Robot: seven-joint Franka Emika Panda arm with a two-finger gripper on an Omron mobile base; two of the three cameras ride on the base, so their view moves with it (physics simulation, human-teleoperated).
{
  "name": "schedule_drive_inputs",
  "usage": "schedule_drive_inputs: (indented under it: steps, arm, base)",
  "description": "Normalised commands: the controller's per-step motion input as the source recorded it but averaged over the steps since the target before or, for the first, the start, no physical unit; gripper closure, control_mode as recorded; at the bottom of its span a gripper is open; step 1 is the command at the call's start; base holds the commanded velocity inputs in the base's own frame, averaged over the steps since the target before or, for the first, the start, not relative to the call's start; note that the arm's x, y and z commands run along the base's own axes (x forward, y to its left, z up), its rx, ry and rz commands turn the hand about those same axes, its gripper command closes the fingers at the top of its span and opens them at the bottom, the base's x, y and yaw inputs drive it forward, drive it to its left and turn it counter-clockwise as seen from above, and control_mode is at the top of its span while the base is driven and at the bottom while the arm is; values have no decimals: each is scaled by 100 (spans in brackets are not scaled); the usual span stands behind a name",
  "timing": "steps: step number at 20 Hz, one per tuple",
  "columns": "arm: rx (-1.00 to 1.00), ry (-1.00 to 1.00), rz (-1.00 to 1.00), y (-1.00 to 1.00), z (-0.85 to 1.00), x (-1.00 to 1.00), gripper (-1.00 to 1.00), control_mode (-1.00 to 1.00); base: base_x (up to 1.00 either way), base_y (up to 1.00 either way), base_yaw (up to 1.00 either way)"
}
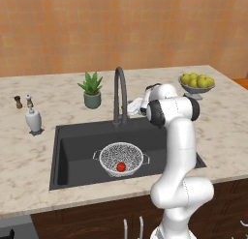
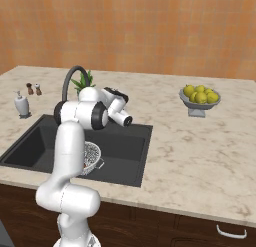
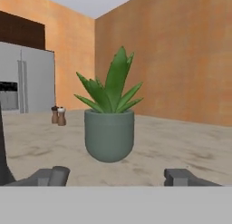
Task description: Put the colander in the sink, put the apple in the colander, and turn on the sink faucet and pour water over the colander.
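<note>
Colander with the apple in it sits in the sink, below and off to the side of the hand. Hand's wide, holding nothing, pointed at the plant just past it. My guess: it could bump the plant instead of working the faucet.

A simulated home kitchen: a marble-look counter holds a dark sink with gooseneck faucet, and what looks like a steel refrigerator stands beyond.
</note>
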Motion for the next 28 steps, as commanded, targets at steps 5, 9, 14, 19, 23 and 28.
schedule_drive_inputs:
  steps: [5,9,14,19,23,28]
  arm:
    - [0,0,-5,-7,-23,10,100,-100]
    - [0,0,-5,-40,-28,0,100,-100]
    - [-1,0,-1,-63,-29,0,100,-100]
    - [-2,0,0,-77,-26,5,100,-100]
    - [0,0,0,-91,-26,3,100,-100]
    - [0,0,0,-93,-33,1,100,-100]
  base:
    - [0,0,0]
    - [0,0,0]
    - [0,0,0]
    - [0,0,0]
    - [0,0,0]
    - [0,0,0]
